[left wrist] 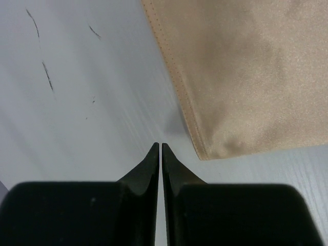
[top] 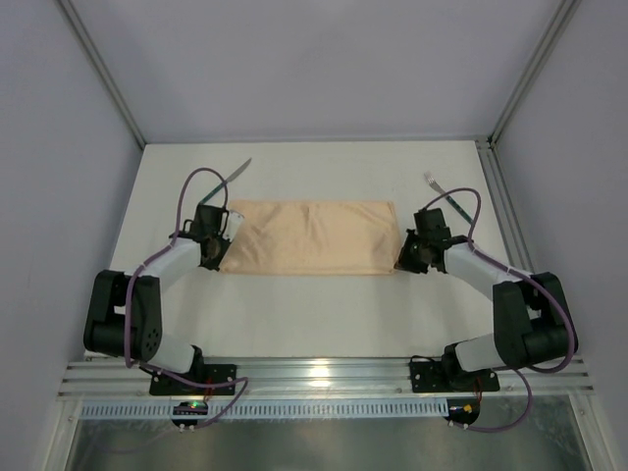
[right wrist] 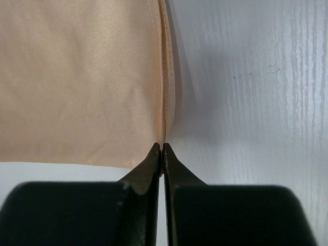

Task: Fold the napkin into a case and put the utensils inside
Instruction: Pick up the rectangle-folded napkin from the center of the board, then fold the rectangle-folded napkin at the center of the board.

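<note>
The napkin (top: 309, 237) lies flat in the middle of the table as a wide peach-orange rectangle, folded with a doubled hem (right wrist: 166, 77). My right gripper (right wrist: 162, 147) is shut on the napkin's near right corner, with a sliver of cloth pinched between its tips; from above, the right gripper (top: 398, 269) sits at that corner. My left gripper (left wrist: 159, 146) is shut on nothing, its tips on bare table just left of the napkin's (left wrist: 246, 77) near left corner. In the top view the left gripper (top: 216, 260) is beside that corner. The knife (top: 235, 175) lies far left, the fork (top: 446, 196) far right.
The white table (top: 314, 314) is walled by grey panels on the left, the back and the right. An aluminium rail (top: 324, 378) runs along the near edge by the arm bases. Each arm's cable (top: 196, 182) loops over its wrist.
</note>
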You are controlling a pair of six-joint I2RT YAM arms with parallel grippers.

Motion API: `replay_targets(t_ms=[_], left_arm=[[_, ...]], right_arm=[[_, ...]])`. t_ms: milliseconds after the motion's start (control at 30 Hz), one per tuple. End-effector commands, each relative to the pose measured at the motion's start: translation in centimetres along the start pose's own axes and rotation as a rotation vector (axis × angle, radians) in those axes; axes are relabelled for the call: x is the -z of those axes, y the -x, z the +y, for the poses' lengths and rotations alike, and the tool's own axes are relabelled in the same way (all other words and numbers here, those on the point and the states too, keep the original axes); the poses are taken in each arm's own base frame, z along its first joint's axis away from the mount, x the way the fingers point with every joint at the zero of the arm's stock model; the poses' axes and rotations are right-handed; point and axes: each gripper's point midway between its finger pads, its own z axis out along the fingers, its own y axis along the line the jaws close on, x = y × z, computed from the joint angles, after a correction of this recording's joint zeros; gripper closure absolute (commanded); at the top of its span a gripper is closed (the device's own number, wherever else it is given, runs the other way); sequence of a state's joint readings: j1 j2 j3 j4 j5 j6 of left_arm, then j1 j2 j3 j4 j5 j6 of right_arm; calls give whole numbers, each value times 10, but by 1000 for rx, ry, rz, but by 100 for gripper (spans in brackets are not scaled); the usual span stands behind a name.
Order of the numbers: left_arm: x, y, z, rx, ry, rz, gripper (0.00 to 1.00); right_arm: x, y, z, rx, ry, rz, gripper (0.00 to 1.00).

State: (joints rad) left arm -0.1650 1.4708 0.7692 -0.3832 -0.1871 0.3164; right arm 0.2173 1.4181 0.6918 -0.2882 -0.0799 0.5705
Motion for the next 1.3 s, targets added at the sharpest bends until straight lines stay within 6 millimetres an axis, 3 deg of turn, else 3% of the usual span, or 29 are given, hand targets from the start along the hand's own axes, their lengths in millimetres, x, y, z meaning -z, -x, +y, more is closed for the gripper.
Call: replay_targets(t_ms=[0, 100, 133, 167, 200, 233, 267, 333, 400, 467, 500, 533, 567, 600, 667, 700, 767, 833, 867, 1000, 1067, 1167, 1267], left_arm=[[0, 18, 0, 39, -22, -38, 94], [-4, 17, -2, 44, -31, -22, 94], [-5, 15, -3, 44, -35, -14, 94], [-6, 13, -4, 41, -41, -6, 94], [-6, 12, -6, 42, -46, -3, 94], [-6, 11, -6, 40, -49, -4, 94], [-6, 10, -7, 42, -52, 1, 94], [-6, 7, -10, 48, -67, 6, 94], [-6, 4, -16, 49, -96, 12, 92], [-8, 0, -20, 53, -120, 32, 91], [-9, -4, -20, 59, -125, 47, 91], [-9, -2, -18, 67, -125, 48, 92], [-11, -2, -18, 75, -132, 55, 92], [-11, -4, -17, 83, -134, 63, 92], [-13, -4, -14, 110, -147, 71, 92], [-14, -4, -13, 120, -151, 75, 92], [-14, -5, -12, 136, -164, 88, 92], [-15, -7, -13, 143, -183, 101, 92], [-14, -3, -19, 147, -219, 88, 92], [-15, -2, -27, 158, -268, 109, 91], [-16, -2, -28, 172, -282, 113, 91], [-15, 1, -29, 188, -297, 107, 92], [-15, 1, -28, 195, -289, 105, 93]], right_arm=[[11, -4, -12, 70, -47, 24, 96], [10, 7, 0, 157, -84, 10, 96], [14, 22, 12, 198, -104, -18, 96], [6, 16, 21, 282, -146, 3, 96], [10, 35, 48, 322, -123, -41, 96], [9, 34, 60, 362, -133, -30, 96], [7, 27, 81, 431, -121, -30, 96], [-1, 33, 121, 483, -81, -37, 96], [-8, 25, 168, 558, -23, -35, 96], [-13, 18, 199, 600, 22, -32, 96], [-7, 12, 232, 629, 88, -42, 96], [-21, -1, 242, 650, 95, -12, 96], [-23, -9, 256, 668, 120, -5, 96], [-16, -20, 289, 694, 191, -16, 96], [-30, -43, 309, 725, 223, 16, 96], [-22, -50, 336, 736, 285, -4, 96], [-34, -72, 351, 746, 321, 37, 96], [-24, -75, 373, 786, 341, 22, 96], [-33, -82, 373, 802, 323, 41, 96], [-18, -78, 399, 770, 408, 20, 96], [-10, -87, 407, 729, 471, 65, 96], [-13, -100, 413, 666, 532, 109, 96], [-21, -126, 415, 602, 596, 197, 96]])
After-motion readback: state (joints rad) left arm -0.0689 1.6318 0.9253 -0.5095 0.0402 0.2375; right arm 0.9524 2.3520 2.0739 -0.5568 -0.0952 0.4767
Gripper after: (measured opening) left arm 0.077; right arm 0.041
